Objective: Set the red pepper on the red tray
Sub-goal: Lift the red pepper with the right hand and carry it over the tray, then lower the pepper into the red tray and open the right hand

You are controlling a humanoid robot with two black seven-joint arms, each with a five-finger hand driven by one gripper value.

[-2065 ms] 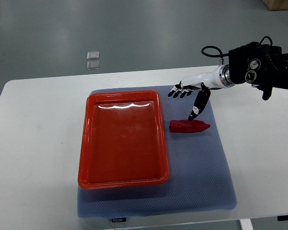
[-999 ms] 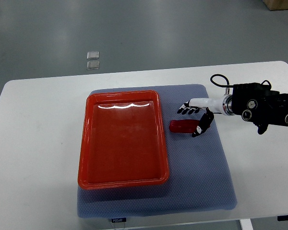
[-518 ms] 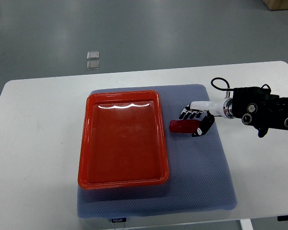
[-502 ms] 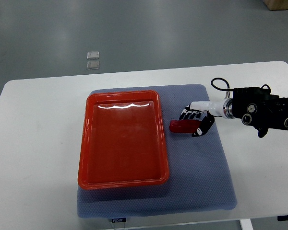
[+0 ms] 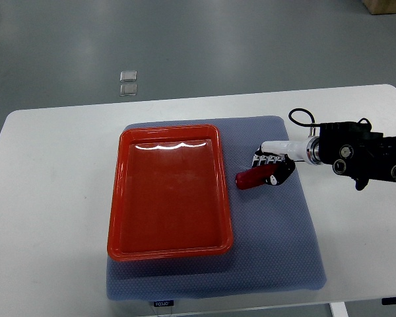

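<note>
Beside the red tray [image 5: 119, 198], the right hand [image 5: 272, 168] clamps the red pepper [image 5: 251, 177] near one end; lifted, it could pivot loose and fall short.

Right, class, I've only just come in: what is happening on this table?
The robot's right hand reaches in from the right and has its fingers closed around a red pepper, which is on the blue-grey mat just right of the red tray. The pepper's free end points toward the tray, but it is not on it; the tray holds nothing. The left arm is not in view.
</note>
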